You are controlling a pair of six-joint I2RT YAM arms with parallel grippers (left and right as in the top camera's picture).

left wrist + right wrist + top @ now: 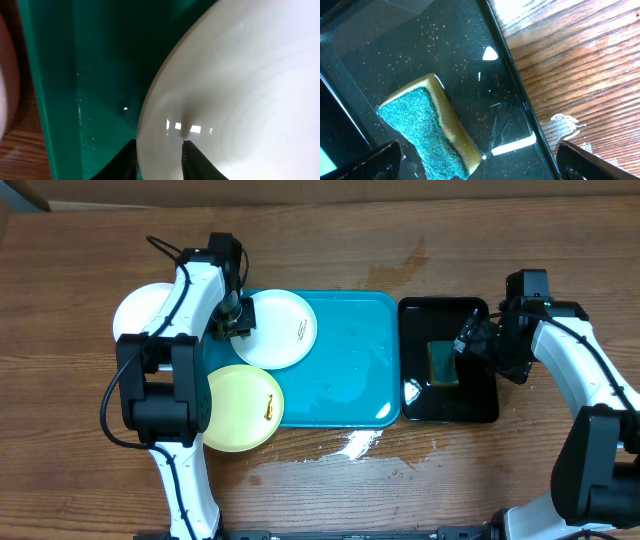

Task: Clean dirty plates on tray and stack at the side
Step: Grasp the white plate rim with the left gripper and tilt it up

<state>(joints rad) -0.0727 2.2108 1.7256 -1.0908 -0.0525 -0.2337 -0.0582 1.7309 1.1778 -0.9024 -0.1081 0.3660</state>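
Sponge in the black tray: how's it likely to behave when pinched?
The sponge likely squashes and weighs little: yellow foam under a green scrub face. The black tray looks wet, so a push may slide it.

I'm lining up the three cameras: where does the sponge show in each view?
Overhead: the sponge lies in the black tray, right of the picture's centre.
Left wrist: not in view.
Right wrist: the sponge sits lower left of centre, its green scrub face showing.
Shared landmark: the black tray, seen in the overhead and right wrist views only.
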